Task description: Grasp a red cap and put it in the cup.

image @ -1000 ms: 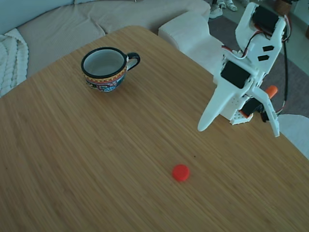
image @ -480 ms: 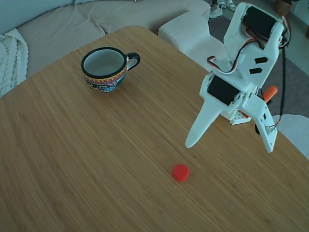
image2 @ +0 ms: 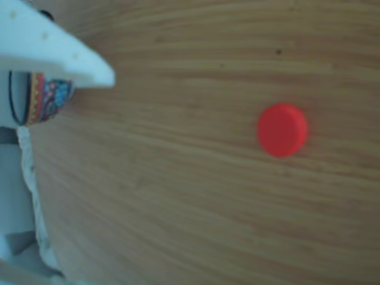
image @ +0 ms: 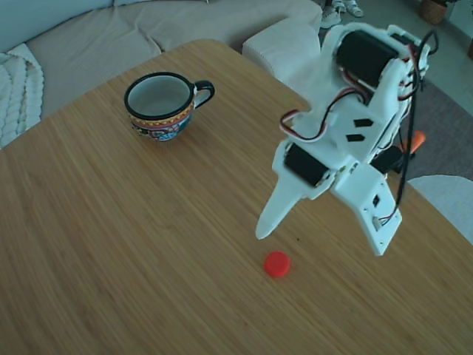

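Observation:
The red cap (image: 277,264) lies flat on the wooden table (image: 133,244), and the other view shows the same cap (image2: 282,129) right of centre. My white gripper (image: 321,240) hangs open well above and to the right of it, holding nothing. Its pointed finger (image: 266,222) ends a little up-left of the cap. In the other view one white finger (image2: 53,50) enters from the top left. The cup (image: 159,103), black-rimmed with a patterned band, stands upright at the table's far left. A strip of the cup (image2: 47,95) shows behind that finger.
A beige sofa (image: 111,33) and a white cushion block (image: 284,44) sit beyond the table's far edge. A knitted blanket (image: 15,89) lies at the left. The table's right edge runs close behind the arm's base.
The arm has moved slightly down and to the left, bringing the open gripper a little closer to the red cap. Cap and cup have not moved.

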You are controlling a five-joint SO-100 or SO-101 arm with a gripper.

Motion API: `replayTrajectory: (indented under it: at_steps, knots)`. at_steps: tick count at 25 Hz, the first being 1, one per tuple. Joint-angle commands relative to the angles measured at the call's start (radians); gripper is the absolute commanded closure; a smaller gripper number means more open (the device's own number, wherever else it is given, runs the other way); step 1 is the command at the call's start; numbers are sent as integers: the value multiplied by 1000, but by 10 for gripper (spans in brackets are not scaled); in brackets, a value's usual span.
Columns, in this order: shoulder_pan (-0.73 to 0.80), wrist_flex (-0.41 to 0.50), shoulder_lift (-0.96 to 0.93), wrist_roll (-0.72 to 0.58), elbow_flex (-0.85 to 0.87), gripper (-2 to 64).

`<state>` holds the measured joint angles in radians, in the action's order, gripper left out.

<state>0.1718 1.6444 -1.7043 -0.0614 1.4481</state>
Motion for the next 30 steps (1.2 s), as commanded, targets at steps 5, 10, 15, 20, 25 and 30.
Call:
replayTrajectory:
  at_steps: [5, 10, 15, 20, 25, 30]
  knots:
    - [-21, 12, 95, -11, -58, 169]
    - [-17, -60, 95, -11, -34, 169]
    - [2, -156, 100, -17, 57, 169]
    - [57, -207, 112, -11, 115, 169]
    - [95, -276, 112, -8, 166, 169]
    - [98, -364, 112, -11, 255, 169]
